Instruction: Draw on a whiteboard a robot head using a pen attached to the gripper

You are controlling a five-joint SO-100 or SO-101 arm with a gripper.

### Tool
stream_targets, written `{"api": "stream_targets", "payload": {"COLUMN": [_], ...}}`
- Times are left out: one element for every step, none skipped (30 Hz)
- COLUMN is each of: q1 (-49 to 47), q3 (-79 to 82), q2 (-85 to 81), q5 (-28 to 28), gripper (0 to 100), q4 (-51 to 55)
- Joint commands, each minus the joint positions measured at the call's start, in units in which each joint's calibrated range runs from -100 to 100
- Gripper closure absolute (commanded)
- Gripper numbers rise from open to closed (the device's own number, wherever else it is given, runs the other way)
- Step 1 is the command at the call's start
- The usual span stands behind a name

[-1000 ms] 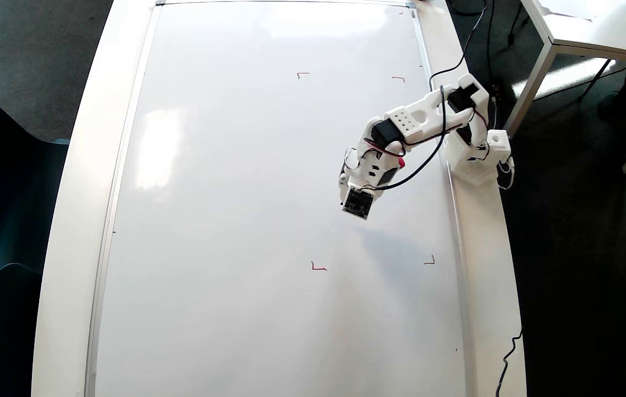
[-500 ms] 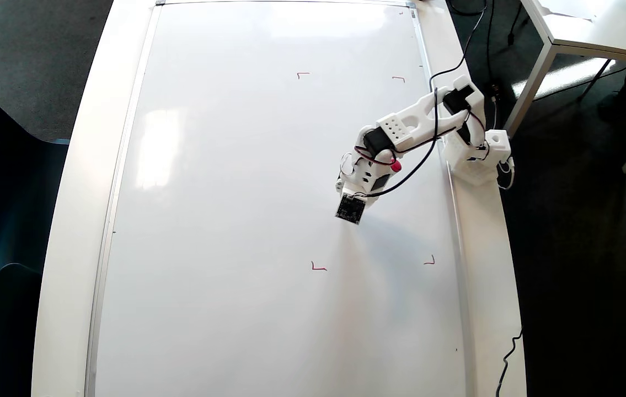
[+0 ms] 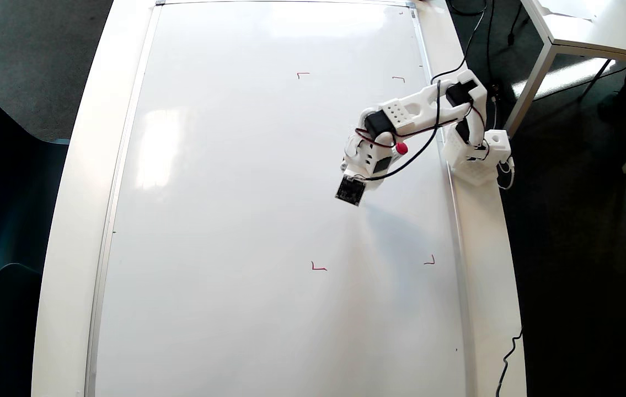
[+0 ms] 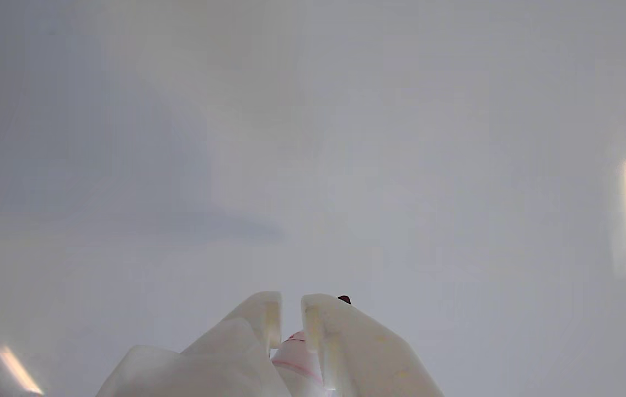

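Wrist view: your white plastic two-finger gripper (image 4: pixel 290 300) is clamped on the slim white-barrelled red pen (image 4: pixel 296 353), whose dark red tip (image 4: pixel 344 299) peeks out at one o'clock from the jaws, over the glossy white silver-framed whiteboard (image 4: pixel 346 138). Overhead, the gripper (image 3: pixel 352 184) hovers among four tiny red corner marks (image 3: pixel 318 267). No robot head is drawn yet; next, I judge, lower the tip gently until it touches.

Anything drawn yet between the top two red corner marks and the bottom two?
No. In the overhead view the whiteboard there is bare; only the gripper hangs over it.
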Motion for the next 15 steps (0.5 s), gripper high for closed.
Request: {"api": "stream_targets", "payload": {"q1": [2.1, 2.1, 2.1, 2.1, 2.0, 1.9, 1.7, 1.5, 0.4, -0.4, -1.1, -1.8, -2.2, -2.6, -2.8], "q3": [-1.3, -1.3, -1.1, -0.8, -0.5, -0.5, -0.5, -0.5, -0.6, -0.9, -1.0, -0.7, -0.1, 1.1, 1.7], "q2": [-4.8, -4.8, -4.8, -4.8, -4.8, -4.9, -4.9, -4.8, -4.8, -4.7, -4.7, -4.6, -4.6, -3.9, -3.2], "q5": [0.1, 0.1, 0.1, 0.1, 0.1, 0.1, 0.1, 0.1, -0.2, -0.2, -0.3, -0.3, 0.0, 0.0, -0.2], "gripper": [99, 99, 99, 99, 99, 99, 99, 99, 99, 99, 99, 99, 99, 99, 99], "q4": [0.2, 0.2, 0.2, 0.2, 0.3, 0.5, 0.6, 0.6, -0.3, -0.4, -0.4, -1.8, -3.8, -8.0, -10.8]}}
